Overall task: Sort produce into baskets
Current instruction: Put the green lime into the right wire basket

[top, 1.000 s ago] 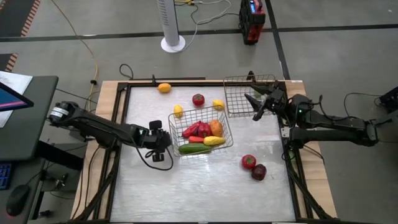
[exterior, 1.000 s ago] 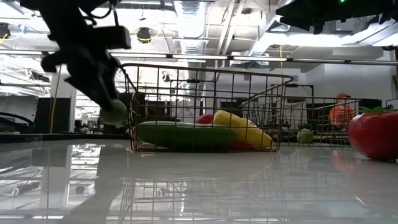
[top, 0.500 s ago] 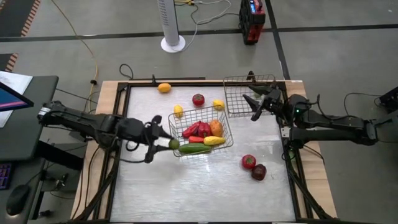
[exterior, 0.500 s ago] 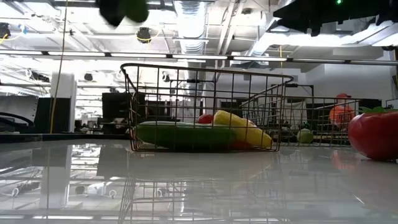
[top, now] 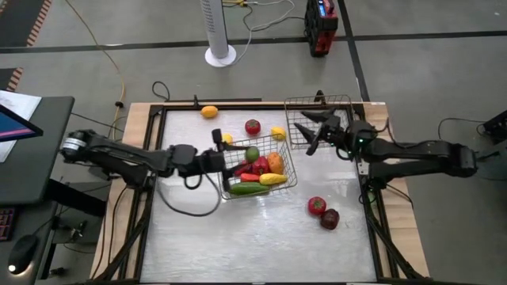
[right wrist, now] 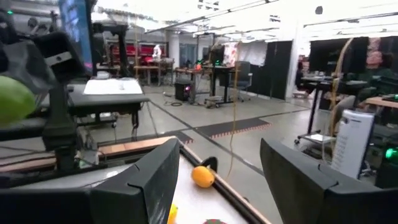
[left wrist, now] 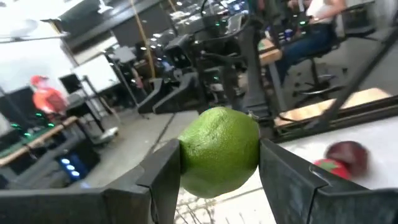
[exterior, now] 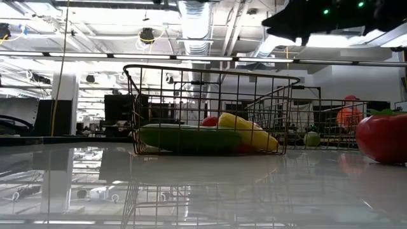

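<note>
Since the earlier frames the left gripper (top: 238, 154) has risen from a little above the table at the near basket's 9 o'clock corner and now hangs over that basket (top: 287, 169), carrying a green lime (top: 251, 153). From the left wrist view the lime (left wrist: 219, 151) sits squeezed between the 2 fingers (left wrist: 288, 180), so the grip is closed on it. Below it in the basket lie red peppers (top: 252, 165), an orange piece (top: 275, 162), corn (top: 272, 179) and a cucumber (top: 247, 190). At 1 o'clock from this basket stands the second basket (top: 303, 135), with the right gripper (top: 310, 131) raised above it, fingers partly open and holding nothing. A red piece (top: 316, 206) and a dark-purple piece (top: 329, 219) rest on the table (top: 238, 237) at 4 o'clock from the near basket.
</note>
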